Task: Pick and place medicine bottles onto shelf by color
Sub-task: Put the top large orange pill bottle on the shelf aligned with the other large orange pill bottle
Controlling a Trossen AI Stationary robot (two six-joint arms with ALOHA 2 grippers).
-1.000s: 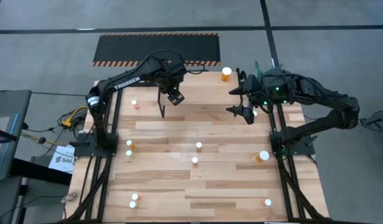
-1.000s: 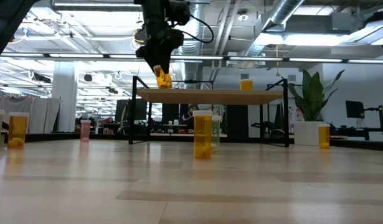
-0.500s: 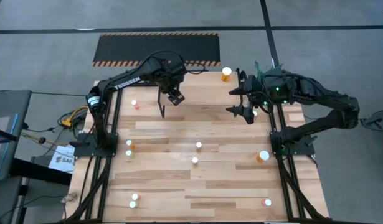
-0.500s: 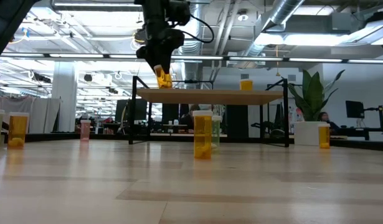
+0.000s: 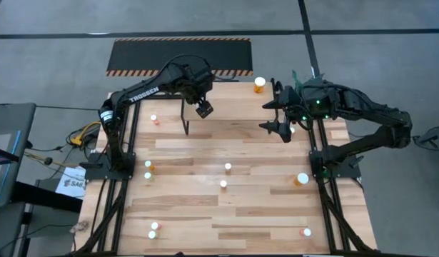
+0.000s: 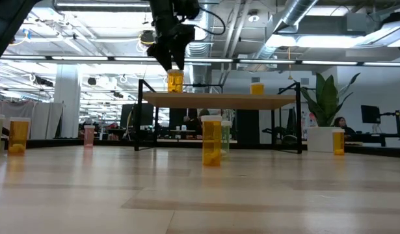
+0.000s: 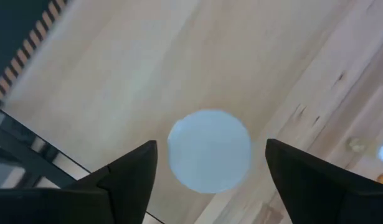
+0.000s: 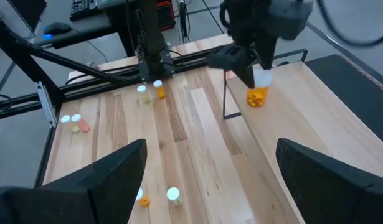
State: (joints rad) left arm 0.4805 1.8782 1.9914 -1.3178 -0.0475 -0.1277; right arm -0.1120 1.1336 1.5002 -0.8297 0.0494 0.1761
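Step in hand: release of a small orange medicine bottle with white round cap [image 6: 175,81] onto the light-wood shelf on thin black legs [image 6: 219,99]. The bottle stands upright near the shelf's 9 o'clock end in the low view. The left gripper [image 7: 210,168] hangs directly over the cap, fingers [image 7: 126,174] spread apart to either side, not clamped. A second orange bottle [image 6: 257,88] stands further along the shelf.

The right gripper [image 8: 207,180] waits over the table's 2 o'clock area, fingers wide apart and empty.

Judgement: next move calls for a straight vertical lift clear of the cap, then travel to another bottle on the plank tabletop [image 5: 262,207].
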